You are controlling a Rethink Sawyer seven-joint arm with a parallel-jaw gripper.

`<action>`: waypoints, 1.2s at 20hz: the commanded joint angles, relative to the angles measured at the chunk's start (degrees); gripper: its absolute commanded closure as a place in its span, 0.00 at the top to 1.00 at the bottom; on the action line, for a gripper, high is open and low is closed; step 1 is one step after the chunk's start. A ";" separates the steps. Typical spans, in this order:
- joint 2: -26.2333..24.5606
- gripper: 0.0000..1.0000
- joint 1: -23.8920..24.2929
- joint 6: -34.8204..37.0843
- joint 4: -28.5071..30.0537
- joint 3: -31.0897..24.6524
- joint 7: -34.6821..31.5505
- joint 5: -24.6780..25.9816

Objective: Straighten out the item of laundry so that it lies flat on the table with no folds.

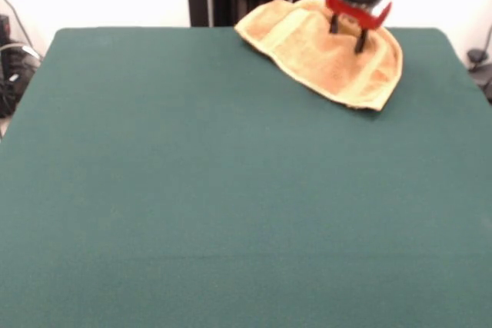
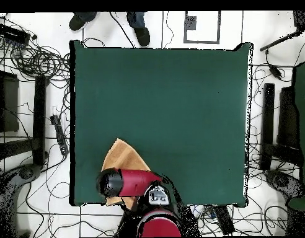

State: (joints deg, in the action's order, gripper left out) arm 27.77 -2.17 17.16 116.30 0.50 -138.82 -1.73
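Up at the far right corner of the green surface (image 1: pixel 231 190), beside the pedestal, the orange-tan towel (image 1: pixel 307 48) lies bunched and folded, with the end effector (image 1: pixel 347 33) directly over it, fingers parted and tips down at the cloth.

Orange-tan towel showing against dark green felt.

The towel (image 1: pixel 323 51) is glowing a warm orange-tan, with a paler flat band running across its terry. The table (image 1: pixel 231 190) is showing plain, even dark green. The gripper (image 1: pixel 347 34) is flashing bright red at its collar, with black fingers (image 1: pixel 360 42) standing out against the cloth.
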 commanded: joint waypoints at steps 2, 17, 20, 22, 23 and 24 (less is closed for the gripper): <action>-13.88 1.00 3.11 -0.38 -9.90 -4.61 -4.31 -3.25; -17.44 1.00 -2.55 -0.33 -14.20 -2.48 0.78 1.66; -18.58 1.00 -1.87 -0.55 -18.74 -1.80 4.57 6.14; -19.37 1.00 -0.08 0.21 -21.04 -2.72 6.71 8.35; -19.88 1.00 0.74 0.91 -22.17 -3.20 7.66 9.45; -20.39 1.00 1.55 1.61 -23.29 -3.68 8.61 10.55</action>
State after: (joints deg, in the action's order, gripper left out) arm 23.29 -2.83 28.41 107.51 1.03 -138.82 1.74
